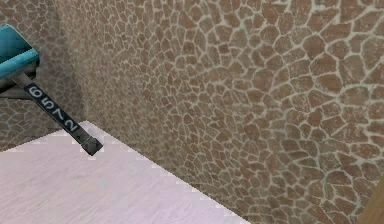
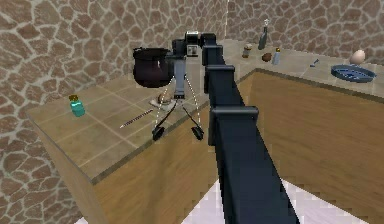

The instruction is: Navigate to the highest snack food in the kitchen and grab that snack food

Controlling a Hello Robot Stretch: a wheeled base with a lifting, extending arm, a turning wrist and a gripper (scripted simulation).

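In the arm side view my arm [image 2: 232, 120] reaches out over a tiled countertop [image 2: 110, 140]. The gripper [image 2: 177, 128] hangs at its far end, its two thin fingers [image 2: 159, 126] pointing down at the counter. A black pot [image 2: 151, 63] stands right behind the gripper's dark body, and I cannot tell whether the gripper holds anything. A small teal jar [image 2: 76, 105] sits to the left on the counter. A thin utensil [image 2: 134, 123] lies near the fingertips.
The counter turns along the stone wall to the right, carrying a dark bottle [image 2: 264, 35], a pale egg-shaped thing [image 2: 358, 55] and a blue dish [image 2: 350, 72]. In the forward view a stone wall [image 1: 240, 90] rises close ahead above pale floor [image 1: 90, 185]; a teal object [image 1: 15, 50] sits top left.
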